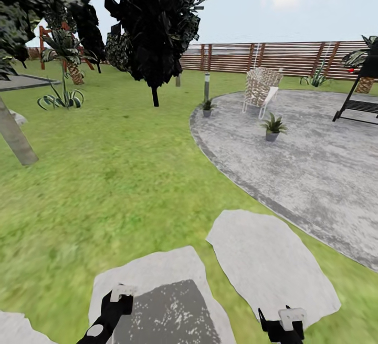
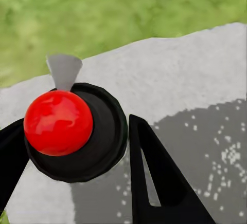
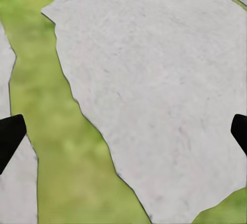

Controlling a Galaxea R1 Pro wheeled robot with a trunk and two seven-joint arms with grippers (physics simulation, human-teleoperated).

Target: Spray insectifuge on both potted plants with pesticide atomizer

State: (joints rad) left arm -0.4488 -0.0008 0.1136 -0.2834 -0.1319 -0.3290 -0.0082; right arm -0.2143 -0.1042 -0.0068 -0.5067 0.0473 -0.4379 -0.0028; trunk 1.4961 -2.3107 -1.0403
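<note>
Two potted plants stand on the round grey stone patio [image 1: 315, 176]: one [image 1: 207, 106] at its far left rim beside a bollard lamp, the other [image 1: 272, 126] farther in, near a wicker chair. Each sits in a little grey pot. The pesticide atomizer is in view in the left wrist view. My left gripper [image 1: 119, 295] hangs low over a stepping stone; in the left wrist view it [image 2: 77, 178] is closed on the atomizer, with a red knob on a black disc [image 2: 57, 122] between its fingers. My right gripper [image 1: 289, 319] is open and empty over a pale stepping stone [image 3: 154, 90].
Lawn [image 1: 105, 176] lies between me and the patio. Stepping stones [image 1: 270, 260] are underfoot. A dark tree [image 1: 155, 23], the grey bollard lamp [image 1: 206, 85], a wicker chair [image 1: 261, 89], a black stand [image 1: 362, 100] and a slatted fence [image 1: 273, 58] lie ahead. A grey post [image 1: 16, 139] leans at left.
</note>
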